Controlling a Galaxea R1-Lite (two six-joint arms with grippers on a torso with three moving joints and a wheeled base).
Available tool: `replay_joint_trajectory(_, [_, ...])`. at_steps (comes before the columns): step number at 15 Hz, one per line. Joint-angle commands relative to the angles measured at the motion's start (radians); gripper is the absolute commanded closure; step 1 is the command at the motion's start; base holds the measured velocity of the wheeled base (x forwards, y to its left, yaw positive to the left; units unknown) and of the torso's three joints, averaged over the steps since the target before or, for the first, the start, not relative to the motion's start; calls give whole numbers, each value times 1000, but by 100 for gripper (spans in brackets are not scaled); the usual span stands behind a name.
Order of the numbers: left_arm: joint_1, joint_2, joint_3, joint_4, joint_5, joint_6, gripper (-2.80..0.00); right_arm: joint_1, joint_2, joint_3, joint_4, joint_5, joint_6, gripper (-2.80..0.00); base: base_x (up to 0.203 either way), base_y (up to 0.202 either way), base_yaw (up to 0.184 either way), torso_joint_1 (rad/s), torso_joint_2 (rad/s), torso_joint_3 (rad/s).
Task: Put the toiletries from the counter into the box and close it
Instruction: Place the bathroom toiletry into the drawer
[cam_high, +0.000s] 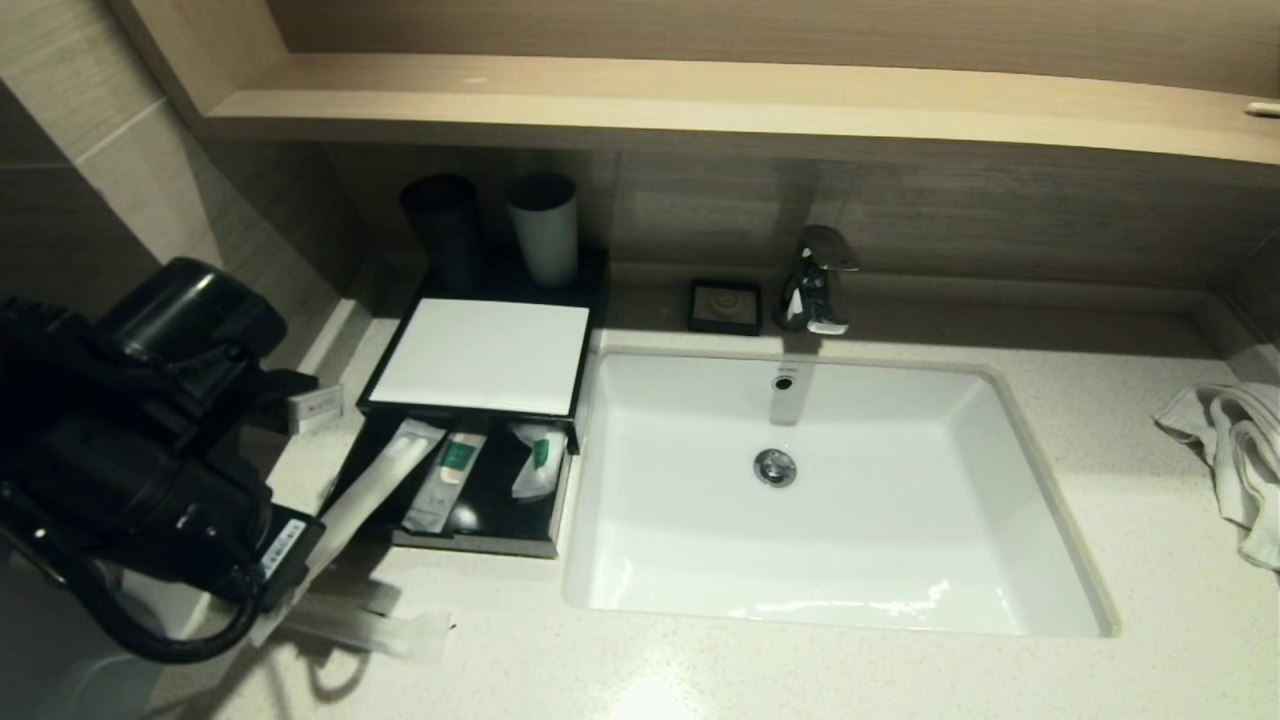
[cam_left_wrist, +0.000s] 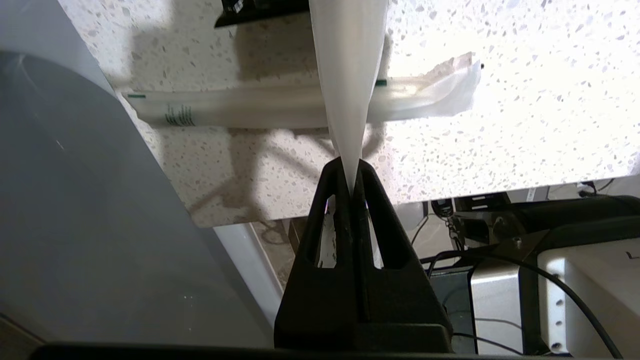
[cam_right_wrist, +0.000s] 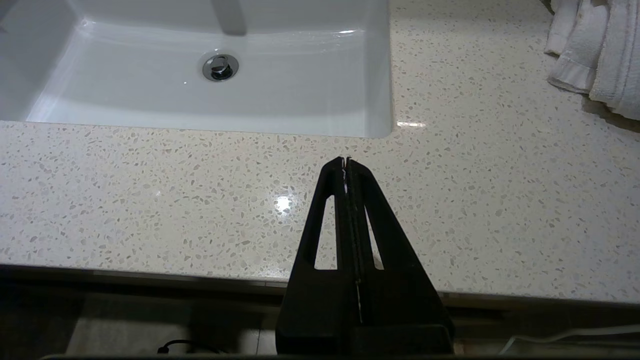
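L gripper pinching a long slim packet over the speckled stone worktop

Nearest: L gripper clamped on one translucent slim packet; a 2nd slim packet lies flat beneath. R gripper pressed together, empty, at worktop front edge. Farther: black box, drawer out, approx. 2 green-label flat packets inside.
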Motion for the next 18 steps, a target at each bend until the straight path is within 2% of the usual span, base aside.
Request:
replay_joint_trajectory(1, [-4,35,-33,3,1,-1,0,0,0,0,0,0,0,0,0,0,0,0,0,0])
replay_joint_trajectory(18, [-36,220,-198,1,5,-3,0,0,0,0,0,0,0,0,0,0,0,0,0,0])
